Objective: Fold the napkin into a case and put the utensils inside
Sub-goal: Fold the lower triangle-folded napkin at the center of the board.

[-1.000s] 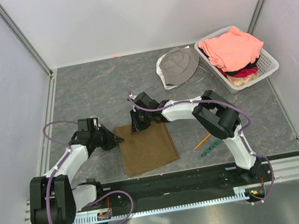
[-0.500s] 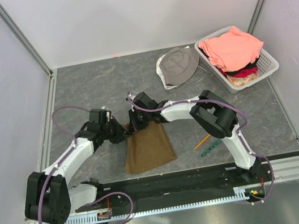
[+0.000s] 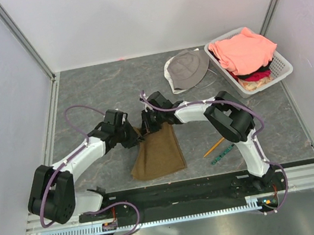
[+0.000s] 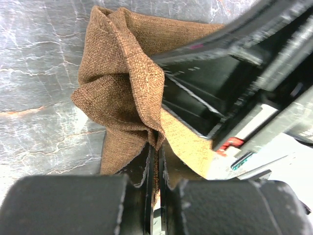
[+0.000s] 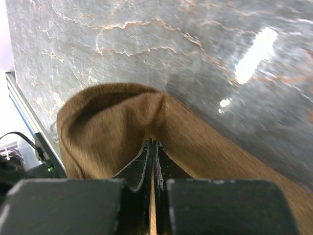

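At the middle of the desk (image 3: 93, 98), your napkin (image 3: 157, 153) is no longer the flat rectangle it was a second ago. The left jaws have carried their far corner across toward the right jaws. The far edge is now gathered into a narrow, raised bunch, while the near edge lies wide on the desk, close to the arm bases. You look to be partway through a lengthwise fold that narrows the cloth toward a case. It is not laid down yet, and the crumpling in the left wrist view suggests the layers may not land square.

Your left jaws are pressed together on a crumpled fold of the napkin. Your right jaws are likewise clamped on a cloth edge, and the two pairs sit just beside each other. The left arm (image 3: 79, 157) stretches forward and inward, low over the desk. The right arm (image 3: 192, 111) bends sharply at the elbow and doubles back leftward.

The orange pencil (image 3: 212, 147) and the green utensil (image 3: 222, 155) lie on the desk right of the napkin, apart from it.
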### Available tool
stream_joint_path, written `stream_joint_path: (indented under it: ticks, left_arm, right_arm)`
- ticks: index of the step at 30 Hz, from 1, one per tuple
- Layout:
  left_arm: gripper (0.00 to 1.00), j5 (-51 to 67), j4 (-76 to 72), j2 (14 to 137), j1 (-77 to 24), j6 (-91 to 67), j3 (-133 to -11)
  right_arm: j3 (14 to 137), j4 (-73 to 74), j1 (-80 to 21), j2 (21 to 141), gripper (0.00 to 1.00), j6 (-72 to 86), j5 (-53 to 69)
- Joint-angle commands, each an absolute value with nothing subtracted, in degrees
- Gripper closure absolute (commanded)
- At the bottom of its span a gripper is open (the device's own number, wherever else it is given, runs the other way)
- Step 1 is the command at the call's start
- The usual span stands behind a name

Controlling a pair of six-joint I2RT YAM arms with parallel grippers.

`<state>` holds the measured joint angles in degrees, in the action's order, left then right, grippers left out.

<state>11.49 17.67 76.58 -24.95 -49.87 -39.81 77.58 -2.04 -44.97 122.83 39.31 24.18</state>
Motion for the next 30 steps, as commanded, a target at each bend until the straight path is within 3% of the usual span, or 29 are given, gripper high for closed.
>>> stream_joint_path:
  ticks: [1,5,9,16,25,30]
  left_arm:
    - [0.98,9.49,17.93,75.32,-25.40,-51.16,-42.10]
    - [0.98,7.30,20.13,74.09,-25.14,-50.89,-41.31]
    - [0.88,8.43,21.09,72.08,-21.72,-50.10,-38.76]
    - [0.50,11.59,27.15,68.04,-12.32,-45.01,-38.84]
    - [0.52,13.18,31.99,68.37,-4.84,-39.11,-45.52]
    - [0.52,16.25,30.33,72.59,-3.87,-38.14,-47.55]
  right_arm:
    - [76.03,-0.09,-44.56,116.99,0.91,36.30,22.33]
    - [74.80,4.74,-44.65,114.53,0.87,33.40,19.87]
    - [74.18,6.85,-44.73,113.65,0.85,31.56,18.99]
    - [68.57,9.84,-44.65,108.12,0.85,29.10,18.46]
    - [55.82,12.65,-45.70,98.18,0.84,27.25,12.58]
    - [55.63,14.06,-44.83,100.62,0.84,24.53,4.67]
